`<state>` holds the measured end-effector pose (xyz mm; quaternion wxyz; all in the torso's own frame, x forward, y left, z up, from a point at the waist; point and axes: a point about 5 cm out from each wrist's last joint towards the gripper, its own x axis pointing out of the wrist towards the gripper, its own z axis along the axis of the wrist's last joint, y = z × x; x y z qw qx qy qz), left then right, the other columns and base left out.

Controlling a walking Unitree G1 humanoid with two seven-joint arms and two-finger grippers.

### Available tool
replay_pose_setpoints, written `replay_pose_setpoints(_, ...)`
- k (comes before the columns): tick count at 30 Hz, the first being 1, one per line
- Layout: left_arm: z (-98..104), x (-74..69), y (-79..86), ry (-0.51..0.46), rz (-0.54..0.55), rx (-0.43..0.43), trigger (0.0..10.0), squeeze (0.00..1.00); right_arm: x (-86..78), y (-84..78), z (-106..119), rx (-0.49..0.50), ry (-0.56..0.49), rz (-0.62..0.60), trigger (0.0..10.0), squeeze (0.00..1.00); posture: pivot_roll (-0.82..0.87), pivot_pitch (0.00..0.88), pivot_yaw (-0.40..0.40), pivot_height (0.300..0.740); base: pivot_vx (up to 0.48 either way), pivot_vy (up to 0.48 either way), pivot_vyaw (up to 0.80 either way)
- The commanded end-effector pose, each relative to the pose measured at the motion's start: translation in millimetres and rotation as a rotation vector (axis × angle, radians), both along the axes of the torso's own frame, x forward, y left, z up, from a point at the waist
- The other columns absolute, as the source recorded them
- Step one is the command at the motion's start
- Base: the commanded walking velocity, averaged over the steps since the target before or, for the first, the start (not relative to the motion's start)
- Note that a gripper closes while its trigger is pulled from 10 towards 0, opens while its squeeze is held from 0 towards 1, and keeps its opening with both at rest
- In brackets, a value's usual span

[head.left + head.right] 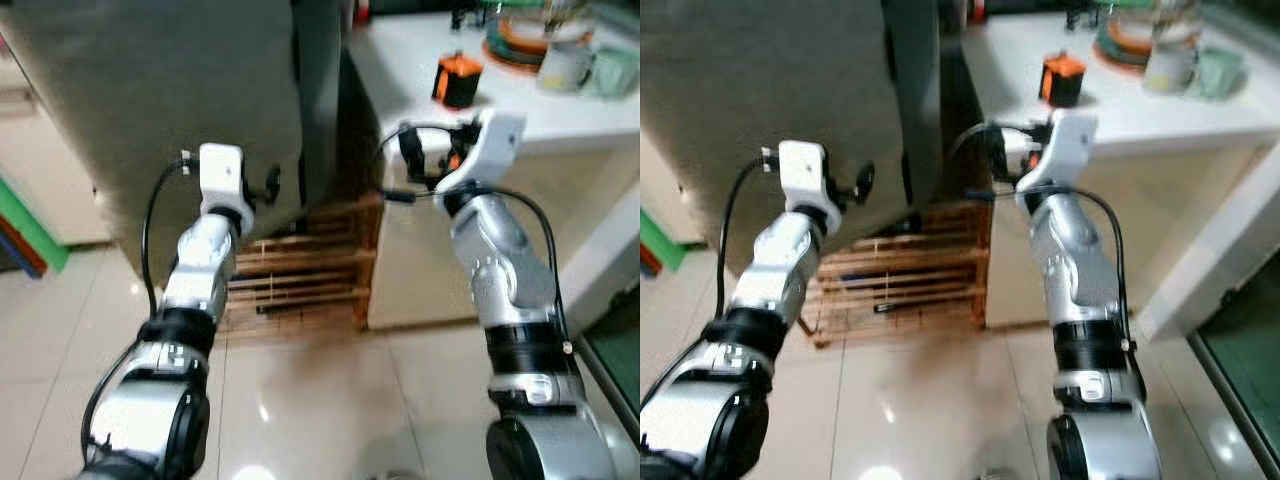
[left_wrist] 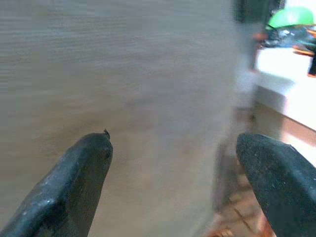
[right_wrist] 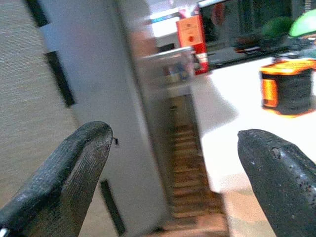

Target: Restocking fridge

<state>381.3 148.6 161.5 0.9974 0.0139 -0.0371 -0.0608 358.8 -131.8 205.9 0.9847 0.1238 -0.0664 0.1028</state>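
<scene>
Both claws are spread wide, holding nothing: left claw (image 2: 173, 182) faces the grey fridge (image 1: 180, 90) door, right claw (image 3: 177, 177) hovers between fridge and white worktop (image 1: 420, 70).

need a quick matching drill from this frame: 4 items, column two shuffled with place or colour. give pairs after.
Column one:
1. fridge
2. orange-and-black object
3. wooden pallet
4. left pincer

Column two:
A. on the white counter
B. on the floor under the fridge
C. grey, closed door
D. open, facing the fridge door

Pairs: 1-C, 2-A, 3-B, 4-D
</scene>
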Motion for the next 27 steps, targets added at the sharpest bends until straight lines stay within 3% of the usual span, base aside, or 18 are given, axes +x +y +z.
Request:
replay_pose_setpoints(1,2.2,1.4,16.1,0.006,0.057,0.006,10.0,0.0,-0.7,11.3,2.7,0.002,-0.013,0.032,10.0,0.0,-0.29,0.0,0.054,0.74,0.409,0.251,0.0)
replay_pose_setpoints(5,0.5,3.0,21.3,0.029,0.095,0.001,10.0,0.0,0.4,11.3,5.7,0.021,-0.014,0.03,10.0,0.0,-0.29,0.0,0.054,0.74,0.418,0.126,0.0)
replay_pose_setpoints(9,0.8,4.9,26.5,0.046,0.114,-0.021,10.0,0.0,3.9,12.0,31.5,0.046,-0.09,0.03,10.0,0.0,-0.29,0.0,0.053,0.74,0.433,0.0,0.0)
replay_pose_setpoints(13,-0.4,4.3,26.3,0.05,0.11,-0.026,10.0,0.0,5.3,12.3,37.5,0.004,-0.116,0.033,10.0,0.0,-0.29,0.0,0.053,0.74,0.408,0.251,0.0)
replay_pose_setpoints(19,-3.6,3.1,22.6,0.058,0.1,-0.043,10.0,0.0,7.4,11.1,23.5,-0.017,-0.05,-0.001,10.0,0.0,-0.28,0.0,0.044,0.74,0.408,0.252,0.0)
replay_pose_setpoints(22,-7.7,2.1,19.6,0.079,0.081,-0.081,10.0,0.0,5.3,5.6,6.6,-0.077,-0.002,-0.026,10.0,0.0,-0.28,0.0,0.044,0.74,0.409,0.251,0.0)
replay_pose_setpoints(24,-14.5,-1.4,18.3,0.109,0.061,-0.148,10.0,0.0,0.2,-6.4,-14.4,-0.131,0.059,-0.059,10.0,0.0,-0.28,0.0,0.045,0.74,0.204,0.126,0.0)
replay_pose_setpoints(27,-19.3,-5.2,20.0,0.122,0.062,-0.185,10.0,0.0,-4.2,-13.6,-26.4,-0.135,0.097,-0.075,10.0,0.0,-0.27,0.0,0.044,0.74,0.0,0.0,0.0)
